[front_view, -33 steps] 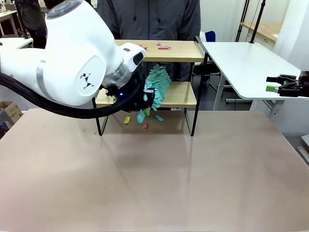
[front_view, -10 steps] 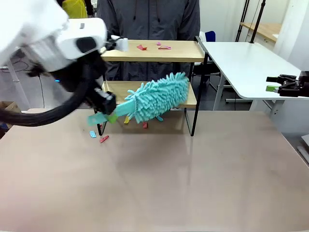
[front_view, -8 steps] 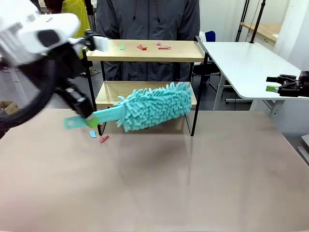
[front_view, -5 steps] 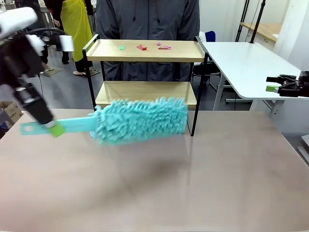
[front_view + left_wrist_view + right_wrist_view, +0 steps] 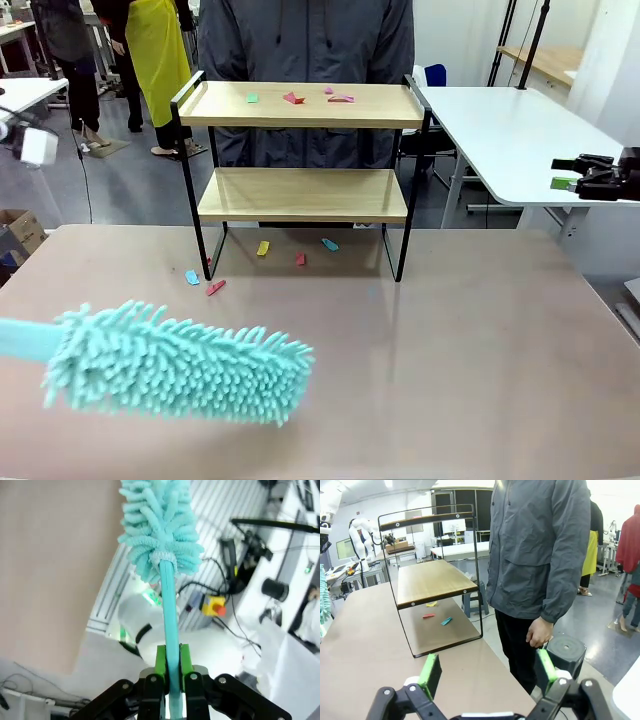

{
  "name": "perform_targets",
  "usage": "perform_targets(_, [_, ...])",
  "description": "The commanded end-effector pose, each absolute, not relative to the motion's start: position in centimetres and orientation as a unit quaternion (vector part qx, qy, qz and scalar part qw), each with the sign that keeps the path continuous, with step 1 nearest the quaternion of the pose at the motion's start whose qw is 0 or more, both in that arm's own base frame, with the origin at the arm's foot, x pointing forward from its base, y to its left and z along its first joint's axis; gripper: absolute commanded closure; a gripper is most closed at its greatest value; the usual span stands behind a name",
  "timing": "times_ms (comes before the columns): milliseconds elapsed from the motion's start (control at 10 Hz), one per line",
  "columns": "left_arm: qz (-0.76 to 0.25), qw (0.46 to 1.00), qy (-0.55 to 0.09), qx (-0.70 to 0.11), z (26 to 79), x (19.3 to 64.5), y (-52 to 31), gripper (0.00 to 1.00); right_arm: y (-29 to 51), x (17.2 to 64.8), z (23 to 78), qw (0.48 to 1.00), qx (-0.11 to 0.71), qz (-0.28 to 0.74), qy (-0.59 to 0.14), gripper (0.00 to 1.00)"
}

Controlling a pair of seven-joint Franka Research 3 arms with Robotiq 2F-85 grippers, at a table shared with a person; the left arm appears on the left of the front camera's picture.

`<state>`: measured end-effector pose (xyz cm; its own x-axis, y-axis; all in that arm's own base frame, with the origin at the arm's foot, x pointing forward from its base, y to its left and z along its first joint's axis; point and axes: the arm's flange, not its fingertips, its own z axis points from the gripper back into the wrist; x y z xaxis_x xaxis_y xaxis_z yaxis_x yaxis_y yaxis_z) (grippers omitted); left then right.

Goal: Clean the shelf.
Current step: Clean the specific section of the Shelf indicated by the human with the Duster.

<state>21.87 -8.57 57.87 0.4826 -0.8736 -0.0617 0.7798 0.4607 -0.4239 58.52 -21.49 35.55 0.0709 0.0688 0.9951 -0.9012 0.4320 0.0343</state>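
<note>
duster (image 5: 180, 375) pulled back from shelf (image 5: 404, 160) at table's (image 5: 470, 340) far side to near edge, left gripper (image 5: 172, 660) clamped on handle (image 5: 168, 605); right gripper (image 5: 488, 669) fingers apart; lower board (image 5: 300, 193) swept, top-board scraps (image 5: 293, 98) remain

Your left gripper (image 5: 172, 652) is clamped tight. Its two green pads (image 5: 160, 659) press flat against either side of a thin teal duster handle (image 5: 168, 600). The handle runs straight out past the fingertips, in line with the fingers, and the black finger links sit evenly to each side below the pads.

Your right gripper (image 5: 487, 672) has its fingers spread wide. Its pads (image 5: 430, 673) face each other across the gap with nothing between them. In the front view you can see this gripper held roughly level, with its fingers pointing sideways toward your robot's left.
</note>
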Motion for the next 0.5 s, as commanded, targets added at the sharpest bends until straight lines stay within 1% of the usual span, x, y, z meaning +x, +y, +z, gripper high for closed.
perform_targets(0, [-0.509,0.833,0.133,-0.172,57.2,22.7,-7.1,0.87,-21.3,58.6,35.8,0.63,0.369,0.385,-0.564,0.0])
perform_targets(100, [-0.5,0.845,0.116,-0.15,56.5,23.2,-7.0,0.87,-21.3,58.6,35.8,0.63,0.369,0.385,-0.564,0.0])
perform_targets(200, [-0.496,0.839,0.143,-0.172,57.4,22.1,-7.8,0.87,-21.3,58.6,35.8,0.63,0.369,0.385,-0.564,0.0])
perform_targets(400, [-0.496,0.839,0.143,-0.172,57.4,22.1,-7.8,0.87,-21.3,58.6,35.8,0.63,0.369,0.385,-0.564,0.0])
